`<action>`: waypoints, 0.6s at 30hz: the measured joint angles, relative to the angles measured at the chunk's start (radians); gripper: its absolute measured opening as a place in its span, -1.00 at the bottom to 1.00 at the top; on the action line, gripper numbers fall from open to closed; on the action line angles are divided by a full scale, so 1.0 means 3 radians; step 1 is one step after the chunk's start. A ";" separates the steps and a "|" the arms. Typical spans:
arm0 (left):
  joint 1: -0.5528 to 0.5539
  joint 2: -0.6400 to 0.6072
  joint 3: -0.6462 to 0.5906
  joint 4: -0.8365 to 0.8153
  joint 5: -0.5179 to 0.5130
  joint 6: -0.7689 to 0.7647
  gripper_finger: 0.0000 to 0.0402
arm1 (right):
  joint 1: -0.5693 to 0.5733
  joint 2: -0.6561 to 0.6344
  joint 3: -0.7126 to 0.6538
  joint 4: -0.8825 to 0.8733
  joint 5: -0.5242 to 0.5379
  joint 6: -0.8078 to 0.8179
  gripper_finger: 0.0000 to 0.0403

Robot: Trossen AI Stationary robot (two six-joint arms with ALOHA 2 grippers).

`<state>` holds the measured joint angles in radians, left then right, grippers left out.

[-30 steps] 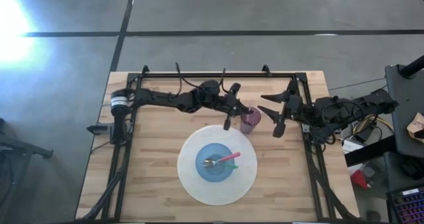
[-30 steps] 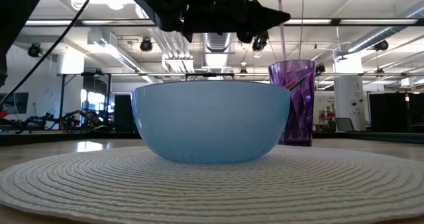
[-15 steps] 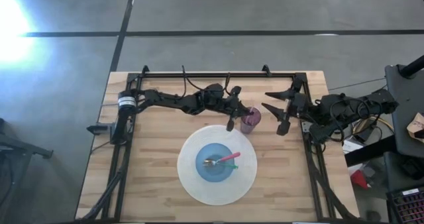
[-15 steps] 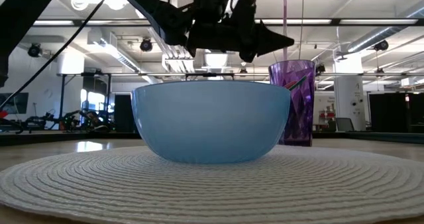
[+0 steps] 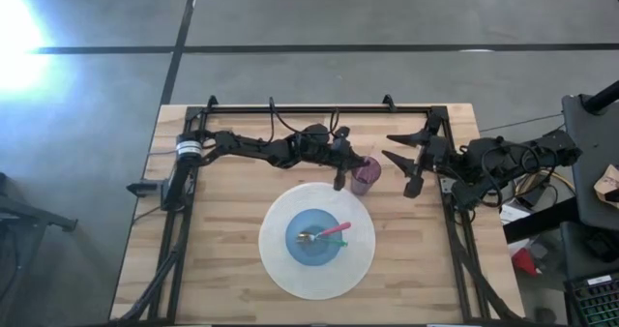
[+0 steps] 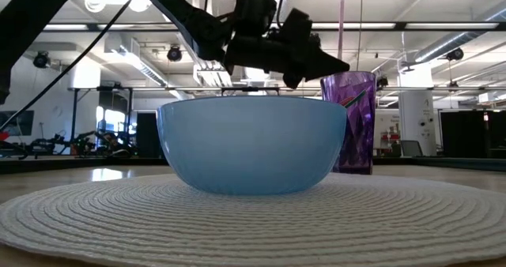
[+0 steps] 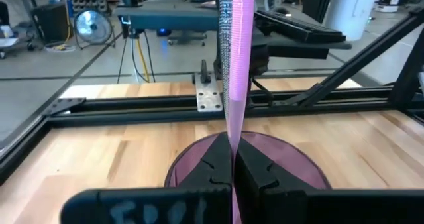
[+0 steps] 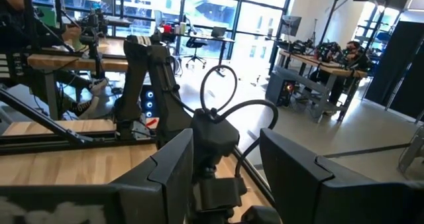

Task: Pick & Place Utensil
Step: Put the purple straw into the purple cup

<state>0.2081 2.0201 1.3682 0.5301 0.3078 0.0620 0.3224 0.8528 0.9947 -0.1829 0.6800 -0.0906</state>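
My left gripper [image 5: 338, 179] hangs over the purple cup [image 5: 366, 175] near the table's middle, shut on a pink straw [image 7: 235, 52] that stands upright. In the low view the straw [image 6: 341, 22] shows as a thin pink line going down into the cup [image 6: 348, 125], which stands on its base behind the bowl. A blue bowl [image 5: 316, 238] rests on a round white placemat [image 5: 280, 269] and holds a spoon and a green-handled utensil. My right gripper [image 5: 406, 167] waits open, right of the cup. My left gripper pinches the pink straw between its two fingers [image 7: 217, 171]. The fingers lie across the straw and slant down over the cup's mouth [image 7: 298, 164]. The straw stands upright and runs out of the picture's top. Its lower end is out of the picture.
A black frame rail [image 5: 319, 107] runs along the table's far side and down both sides. The bowl [image 6: 253, 144] and the placemat [image 6: 253, 227] fill the table's near middle. Bare wood lies left of the placemat.
My left gripper has come down toward the purple cup, tipping its fingers lower, and has stayed shut on the pink straw. My right gripper has drawn back a little toward the table's right edge, still open.
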 joint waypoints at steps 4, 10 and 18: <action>0.0000 0.0000 0.0000 -0.0008 -0.0011 -0.0132 -1.00 | -0.0001 0.0000 0.0000 0.0000 0.0000 0.0000 -0.18; 0.0000 0.0000 0.0000 -0.0088 -0.0012 -0.0151 -1.00 | -0.0001 0.0000 -0.0001 0.0001 0.0000 0.0001 -0.19; 0.0000 0.0000 0.0000 -0.0137 -0.0013 -0.0156 -0.97 | -0.0001 0.0000 -0.0001 0.0000 0.0000 0.0001 -0.16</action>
<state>0.2081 2.0201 1.3682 0.4889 0.3038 0.0151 0.3222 0.8528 0.9943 -0.1829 0.6800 -0.0902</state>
